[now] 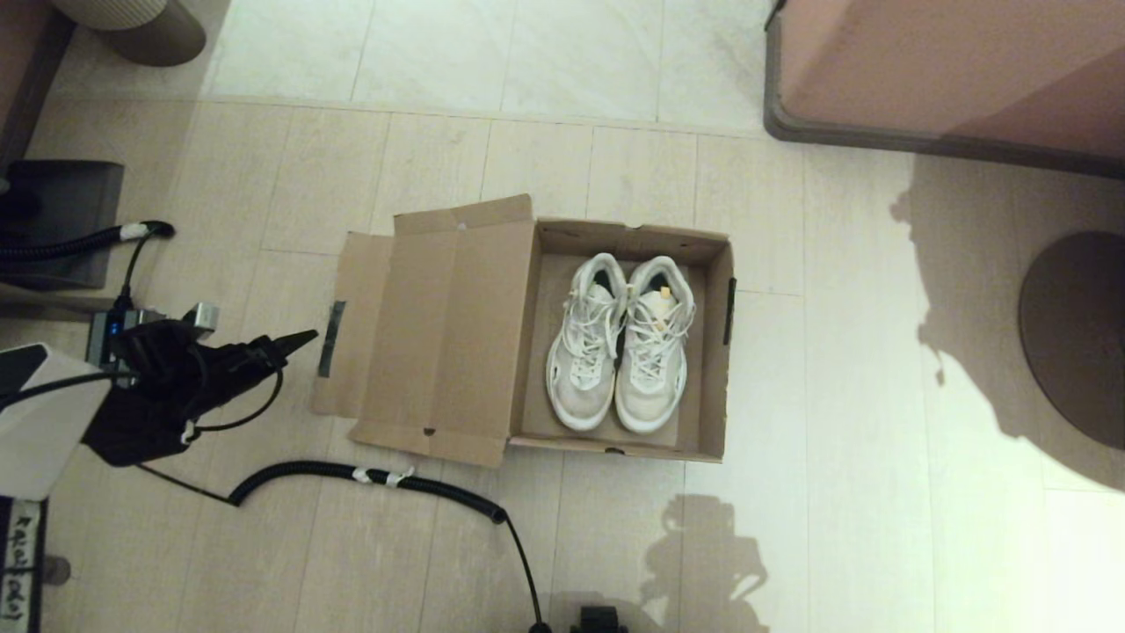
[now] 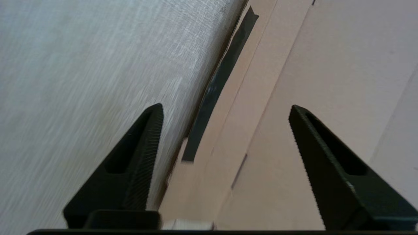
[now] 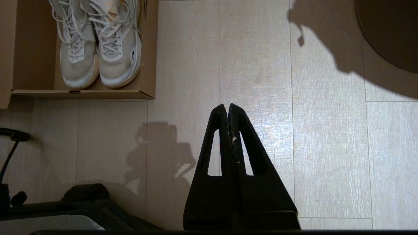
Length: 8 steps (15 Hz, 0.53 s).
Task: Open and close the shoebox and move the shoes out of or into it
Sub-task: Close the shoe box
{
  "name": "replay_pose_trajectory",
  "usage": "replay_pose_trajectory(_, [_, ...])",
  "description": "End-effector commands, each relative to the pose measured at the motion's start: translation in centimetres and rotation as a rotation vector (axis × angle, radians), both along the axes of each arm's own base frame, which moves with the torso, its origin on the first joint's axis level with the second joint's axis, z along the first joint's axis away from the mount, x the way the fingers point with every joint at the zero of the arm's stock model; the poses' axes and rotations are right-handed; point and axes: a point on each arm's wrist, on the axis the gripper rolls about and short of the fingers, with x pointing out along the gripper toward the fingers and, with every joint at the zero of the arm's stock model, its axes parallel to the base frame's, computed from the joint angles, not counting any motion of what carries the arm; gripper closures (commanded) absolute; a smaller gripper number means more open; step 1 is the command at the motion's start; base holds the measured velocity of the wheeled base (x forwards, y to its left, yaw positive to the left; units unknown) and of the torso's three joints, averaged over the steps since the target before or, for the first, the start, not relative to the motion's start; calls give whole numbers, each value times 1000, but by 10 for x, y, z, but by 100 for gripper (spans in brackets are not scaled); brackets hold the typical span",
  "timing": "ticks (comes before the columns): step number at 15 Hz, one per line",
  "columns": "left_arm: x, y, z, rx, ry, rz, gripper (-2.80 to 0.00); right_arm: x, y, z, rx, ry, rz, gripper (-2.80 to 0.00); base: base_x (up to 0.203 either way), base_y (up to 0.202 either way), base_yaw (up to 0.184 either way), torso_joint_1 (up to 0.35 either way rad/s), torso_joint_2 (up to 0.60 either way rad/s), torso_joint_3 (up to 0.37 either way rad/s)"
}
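The brown cardboard shoebox [image 1: 716, 352] lies open on the floor, its hinged lid [image 1: 439, 334] folded flat out to the left. A strip of dark tape [image 1: 331, 338] runs along the lid's edge flap [image 2: 225, 130]. Both white lace-up shoes [image 1: 615, 343] rest side by side inside the box, toes toward me, and show again in the right wrist view as shoes [image 3: 98, 42]. My left gripper [image 1: 299, 338] hovers just left of the taped flap, open and empty [image 2: 225, 109]. My right gripper [image 3: 227, 107] hangs shut over bare floor, right of the box, holding nothing.
A pink-brown furniture block [image 1: 949, 70] stands at the back right. A dark round base [image 1: 1077, 334] sits at the right edge. A black coiled cable [image 1: 378, 479] trails across the floor in front of the box. A dark object [image 1: 61, 220] sits at the left.
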Motion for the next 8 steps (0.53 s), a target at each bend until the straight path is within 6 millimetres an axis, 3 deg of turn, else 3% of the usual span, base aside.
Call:
replay_pose_trajectory(1, [13, 1, -18, 0, -9, -9, -280, 1, 0, -4, 1, 14, 0, 0, 0, 0, 0, 0, 0, 0])
replay_pose_trajectory(4, [30, 1, -27, 17, -56, -20, -280, 1, 0, -4, 1, 14, 0, 0, 0, 0, 0, 0, 0, 0])
replay_pose_trajectory(8, [42, -19, -31, -37, -50, -57, -280, 1, 0, -4, 1, 14, 0, 0, 0, 0, 0, 0, 0, 0])
